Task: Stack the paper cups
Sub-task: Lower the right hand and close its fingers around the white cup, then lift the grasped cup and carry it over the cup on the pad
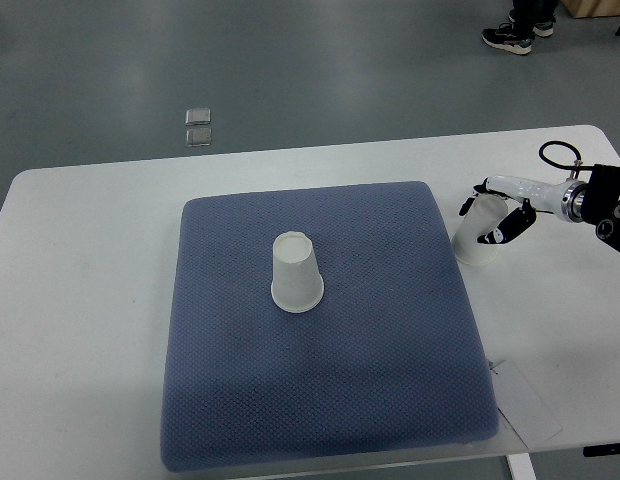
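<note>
**Right hand clamped on one cup at pad edge; second cup inverted on pad**

While no brand, label or legible writing shows on any item, the following is recorded from the top view. One paper cup (296, 272) stands inverted, base up and mouth down, just left of centre on the blue pad (390, 400), long axis vertical. A second paper cup (476, 237) sits at the pad's 3 o'clock edge, on the white table (80, 330), also base up and tilted slightly to the right. The right hand (502, 212), entering from 3 o'clock, has its fingers (510, 228) closed around this second cup's upper part. At 11 o'clock, on the floor, lie two small clear squares (198, 126). At 1 o'clock, a person's shoes (518, 32) appear.
</note>
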